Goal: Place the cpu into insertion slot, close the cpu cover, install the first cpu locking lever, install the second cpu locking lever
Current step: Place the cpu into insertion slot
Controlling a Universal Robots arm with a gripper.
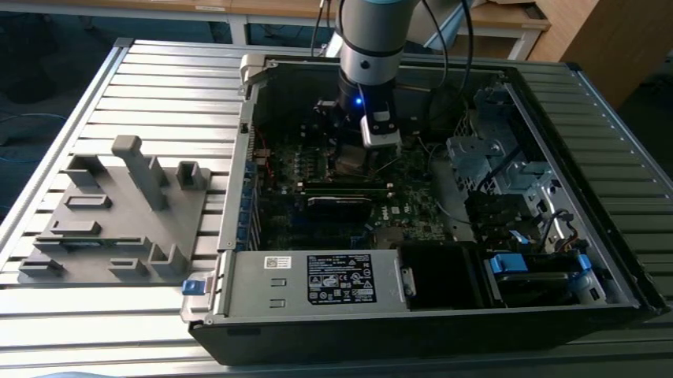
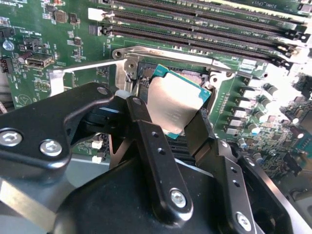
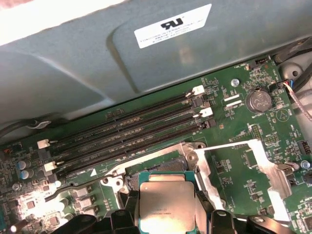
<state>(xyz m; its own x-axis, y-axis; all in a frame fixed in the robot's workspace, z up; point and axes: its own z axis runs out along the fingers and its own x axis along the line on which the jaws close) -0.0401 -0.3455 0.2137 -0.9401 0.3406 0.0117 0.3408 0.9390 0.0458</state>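
The gripper (image 2: pixel 165 113) is pinching the cpu (image 2: pixel 176 103) by two opposite edges between its black fingers (image 2: pixel 142 122). The chip, its dull silver top up, hangs tilted just over the insertion slot (image 2: pixel 146 72). Whether its lower edge touches the slot I cannot tell. In the first wrist view the cpu (image 3: pixel 166 204) sits just beside the slot's dark centre (image 3: pixel 170 168), not yet seated.

The cpu cover (image 3: pixel 265 168) is swung open and lies to one side of the slot over the green circuit board (image 3: pixel 243 129). Past the slot run the long black memory slots (image 3: pixel 126 131), and a coin battery (image 3: pixel 258 101) sits further along the board.

In the exterior view the arm (image 1: pixel 370 39) reaches straight down into an open computer case (image 1: pixel 421 335) that lies on its side. A grey power supply box (image 1: pixel 315 279) with a label fills the case's near end.

The case rests on a tabletop (image 1: pixel 158 87) of ribbed silver metal slats. On the exterior view's left, well apart from the case's opening, stands a grey fixture (image 1: pixel 116 228) with posts and pockets.

Behind the tabletop are wooden desks (image 1: pixel 505 16), a wooden cabinet (image 1: pixel 600 39) on the exterior view's right, and a dark blue floor (image 1: pixel 53 47).
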